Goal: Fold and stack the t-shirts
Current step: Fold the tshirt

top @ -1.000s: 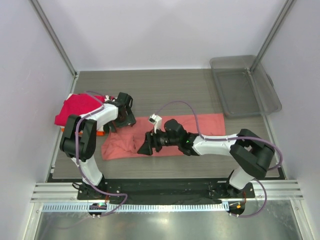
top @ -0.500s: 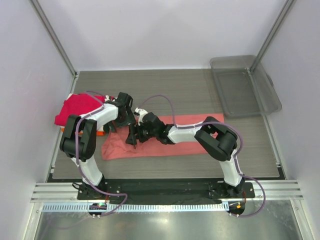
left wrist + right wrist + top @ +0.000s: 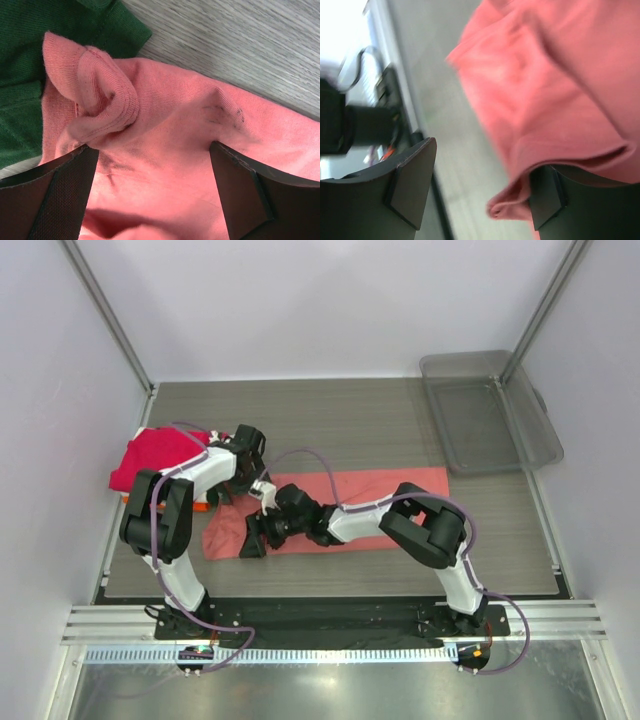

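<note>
A salmon-pink t-shirt [image 3: 400,490] lies spread lengthwise across the middle of the table. My left gripper [image 3: 252,478] hangs open over its far left corner. In the left wrist view its fingers [image 3: 55,200] straddle the pink cloth [image 3: 170,130] beside a bunched sleeve. A dark green t-shirt [image 3: 30,60] lies next to that sleeve. My right gripper [image 3: 250,542] is open at the pink shirt's near left edge. In the right wrist view the hem [image 3: 520,200] droops over one of its fingers [image 3: 550,195]. A magenta-red t-shirt [image 3: 150,455] tops a pile at the left, with a strip of orange [image 3: 200,505] showing below it.
A clear grey plastic bin [image 3: 490,410] stands at the back right. The right arm stretches low across the pink shirt from its base at the near right. Metal frame posts rise at the back corners, and a rail runs along the near edge.
The right gripper has swept left along the pink shirt, from its middle to its near left edge. The left arm has stayed where it was.
</note>
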Available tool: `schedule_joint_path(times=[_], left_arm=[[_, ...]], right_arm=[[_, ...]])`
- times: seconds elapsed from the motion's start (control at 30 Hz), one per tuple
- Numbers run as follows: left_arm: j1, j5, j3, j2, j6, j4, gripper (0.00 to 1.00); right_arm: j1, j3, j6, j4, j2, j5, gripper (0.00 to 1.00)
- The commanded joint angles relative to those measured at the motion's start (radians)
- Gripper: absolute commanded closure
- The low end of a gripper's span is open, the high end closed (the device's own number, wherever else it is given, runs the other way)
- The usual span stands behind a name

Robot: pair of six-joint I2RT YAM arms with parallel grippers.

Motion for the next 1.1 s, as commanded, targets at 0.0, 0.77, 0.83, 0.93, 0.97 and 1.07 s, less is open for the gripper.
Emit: schedule_joint_path(times=[0.0,0.77,0.83,0.93,0.97,1.07], left_arm=[[0.009,-0.061,-0.003,0.024,0.012,-0.018,0.07],[0.007,-0.029,-0.023,-0.013,0.013,0.002,0.07],[0.007,-0.033,-0.021,-0.008,0.015,0.0,0.07],[0.007,-0.033,-0.02,-0.011,0.015,-0.001,0.07],[0.007,-0.035,-0.021,-0.011,0.016,-0.001,0.07],[0.007,-0.038,-0.023,-0.013,0.015,-0.001,0.07]], right_arm=[[0.053,-0.027,-0.012,0.069,-0.06,-0.16,0.26],[-0.118,0.032,-0.303,-0.303,-0.223,-0.111,0.27],[-0.134,0.077,-0.327,-0.327,-0.18,-0.13,0.26],[-0.148,0.151,-0.347,-0.337,-0.099,-0.197,0.26],[-0.149,0.18,-0.349,-0.337,-0.07,-0.208,0.26],[-0.158,0.223,-0.363,-0.337,-0.016,-0.243,0.26]])
